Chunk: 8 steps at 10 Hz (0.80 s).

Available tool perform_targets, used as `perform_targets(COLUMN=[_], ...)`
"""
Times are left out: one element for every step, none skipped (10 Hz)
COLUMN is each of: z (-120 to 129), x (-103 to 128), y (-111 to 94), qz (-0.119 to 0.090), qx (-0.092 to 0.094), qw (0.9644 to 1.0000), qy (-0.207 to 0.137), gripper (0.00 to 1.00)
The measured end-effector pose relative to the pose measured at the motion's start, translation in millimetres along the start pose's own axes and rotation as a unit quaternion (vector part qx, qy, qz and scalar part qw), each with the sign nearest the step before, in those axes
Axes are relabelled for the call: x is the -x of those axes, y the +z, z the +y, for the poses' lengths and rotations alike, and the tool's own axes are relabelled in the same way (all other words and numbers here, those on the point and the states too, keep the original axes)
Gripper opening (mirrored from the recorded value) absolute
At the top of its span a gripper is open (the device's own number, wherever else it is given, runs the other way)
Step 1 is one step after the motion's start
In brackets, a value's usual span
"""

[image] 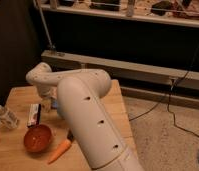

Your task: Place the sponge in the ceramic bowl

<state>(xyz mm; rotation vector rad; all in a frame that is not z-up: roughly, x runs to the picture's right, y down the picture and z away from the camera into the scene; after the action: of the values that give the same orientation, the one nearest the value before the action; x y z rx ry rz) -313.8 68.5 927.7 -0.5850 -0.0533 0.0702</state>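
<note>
1. Judging by looks, the sponge (pixel 55 104), a light-blue scrap at the arm's (pixel 88 115) edge, just beyond the ceramic bowl (pixel 38 138), is soft and light; I would pinch across its narrow width.
2. I count one sponge, one bowl, one carrot (pixel 60 150).
3. My claw (pixel 51 100) hangs low beside the sponge, mostly hidden; its state I cannot tell.

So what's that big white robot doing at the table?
The robot's white arm bends over the wooden table. Its claw is down behind the arm near the table's middle, mostly hidden. A bit of blue peeking out there may be the sponge; I can't tell if it's being held. The red bowl sits closer to the front with nothing in it, and a carrot lies beside it.
</note>
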Motion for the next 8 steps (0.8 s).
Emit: perform_targets(z=[-2.4,-4.0,-4.6,-4.6,-3.3,-2.0,-1.4,-1.6], x=[-4.1,-8.6,-10.8,-14.3,-16.0,-16.5,-15.8,-15.3], y=[1.7,3.4,4.6,7.0,9.6,11.6,13.4,13.9], qz=[0.008,0.016,0.019,0.022,0.02,0.015,0.009,0.005], qx=[-0.004,-0.006,-0.006,-0.005,0.002,0.008,0.015,0.019], qw=[0.9999,0.9997,0.9995,0.9992,0.9989,0.9986,0.9982,0.9981], qy=[0.009,0.018,0.024,0.032,0.042,0.05,0.057,0.058], gripper=[0.65,0.65,0.65,0.65,0.58,0.48,0.36,0.28])
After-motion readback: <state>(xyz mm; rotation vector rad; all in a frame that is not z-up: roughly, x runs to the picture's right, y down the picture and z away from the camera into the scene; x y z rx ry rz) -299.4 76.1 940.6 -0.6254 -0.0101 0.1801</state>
